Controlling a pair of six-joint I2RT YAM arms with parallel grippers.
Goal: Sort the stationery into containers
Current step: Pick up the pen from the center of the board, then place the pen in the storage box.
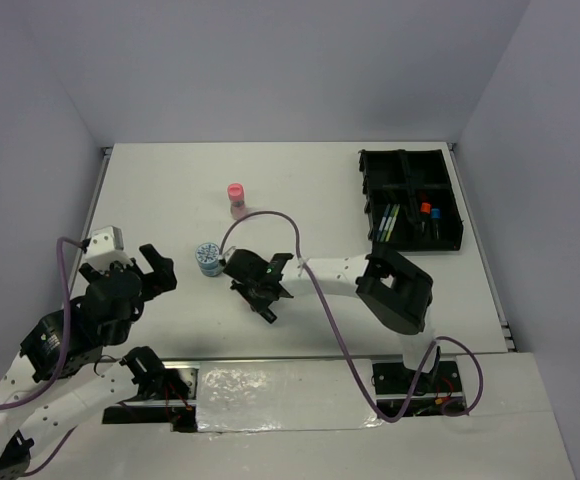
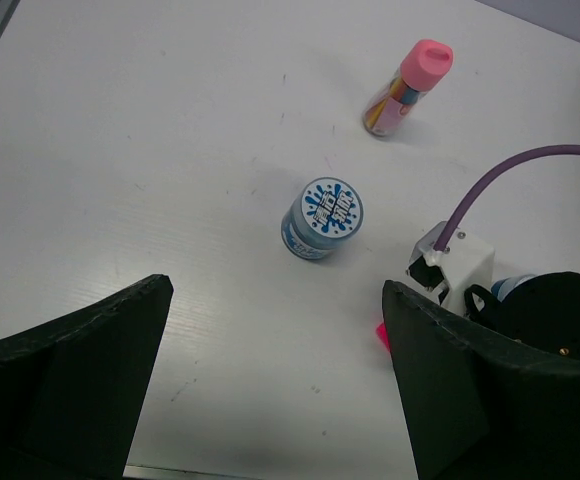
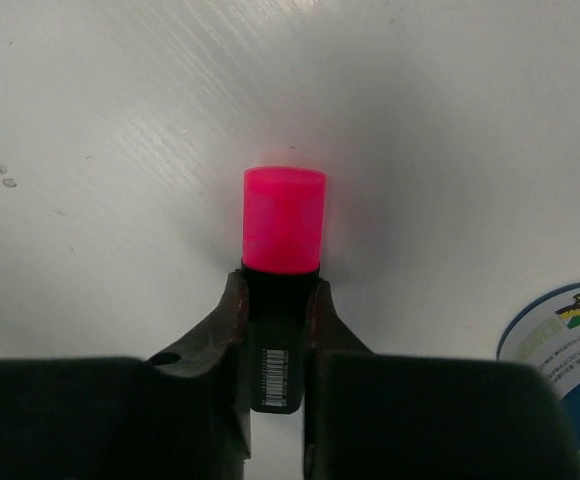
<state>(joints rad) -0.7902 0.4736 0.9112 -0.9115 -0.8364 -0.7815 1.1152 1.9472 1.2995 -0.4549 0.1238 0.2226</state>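
Pink-capped highlighter clamped in R gripper, barrel mostly hidden by fingers; L gripper jaws wide apart.

The organiser tray sat at the table's 2 o'clock, with pens and two highlighters in its near compartments. The tub stood at the bottle's 7 o'clock. Another highlighter was held at the tub's 4 o'clock.

Pink-capped black highlighter between jaws
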